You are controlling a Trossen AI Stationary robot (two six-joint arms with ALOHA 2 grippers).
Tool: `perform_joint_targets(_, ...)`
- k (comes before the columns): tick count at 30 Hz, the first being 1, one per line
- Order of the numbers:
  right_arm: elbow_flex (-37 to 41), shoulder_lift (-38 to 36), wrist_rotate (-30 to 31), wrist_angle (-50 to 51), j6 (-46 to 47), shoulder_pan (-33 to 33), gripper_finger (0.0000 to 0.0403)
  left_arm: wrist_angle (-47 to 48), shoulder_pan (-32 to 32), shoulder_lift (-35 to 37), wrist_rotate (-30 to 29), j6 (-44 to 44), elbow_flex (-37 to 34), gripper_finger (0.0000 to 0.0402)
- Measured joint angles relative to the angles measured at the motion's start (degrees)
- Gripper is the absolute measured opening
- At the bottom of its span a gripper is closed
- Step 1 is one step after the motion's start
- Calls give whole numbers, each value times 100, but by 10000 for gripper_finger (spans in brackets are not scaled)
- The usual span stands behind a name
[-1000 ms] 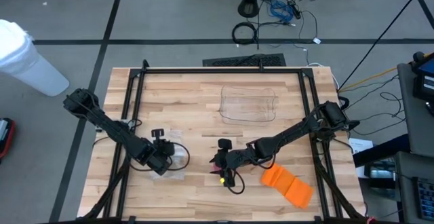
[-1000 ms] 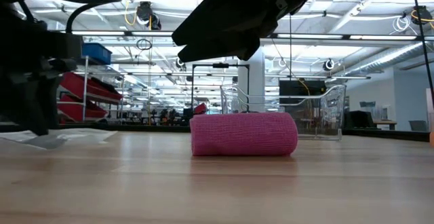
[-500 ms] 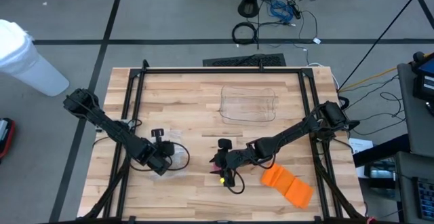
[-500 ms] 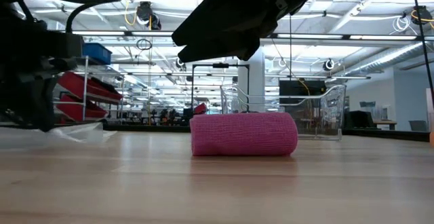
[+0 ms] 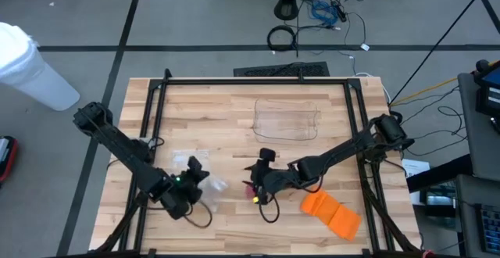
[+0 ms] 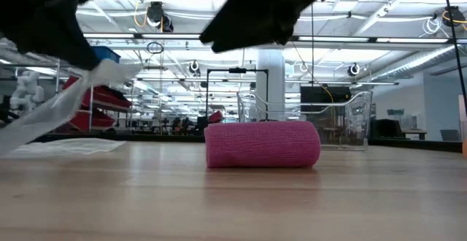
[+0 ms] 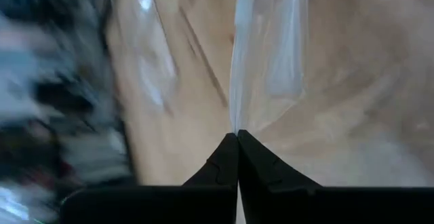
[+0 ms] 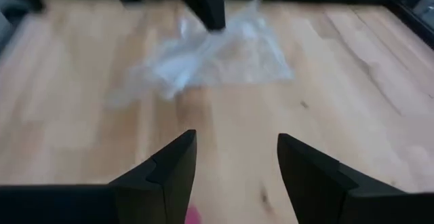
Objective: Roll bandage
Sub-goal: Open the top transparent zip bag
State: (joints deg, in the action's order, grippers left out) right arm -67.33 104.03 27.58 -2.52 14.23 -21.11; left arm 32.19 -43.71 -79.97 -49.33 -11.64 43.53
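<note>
One pink bandage roll [image 6: 262, 144] sits mid-table under my spread-open right gripper [image 5: 262, 181], while my left gripper [image 7: 237, 137] pinches the clear wrapper [image 7: 266, 54] shut; I worry the film slips or drags into the roll.

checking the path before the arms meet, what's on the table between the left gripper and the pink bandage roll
Only the clear plastic wrapper that the left gripper has pinched and lifted; past its edge, bare wood up to the pink bandage roll. The high view shows this.
</note>
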Motion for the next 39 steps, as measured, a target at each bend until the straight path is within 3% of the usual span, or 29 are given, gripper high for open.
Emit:
perform_joint_targets(8,0,196,-347,-480,801,106,192,-2180,176,-1048,-1567,-3047,0,0)
perform_joint_targets(13,0,277,99,-453,913,185,183,-3818,173,-1695,-2215,-4771,3,0)
perform_joint_targets(17,0,278,181,-511,767,196,156,-4538,169,-1967,-2575,-5680,4,0)
perform_joint_targets(26,0,287,-91,-676,495,195,115,-4723,169,-2058,-2620,-5790,4,0)
perform_joint_targets(39,0,540,-238,-1111,158,383,136,-4842,173,-2058,-2582,-5816,4,0)
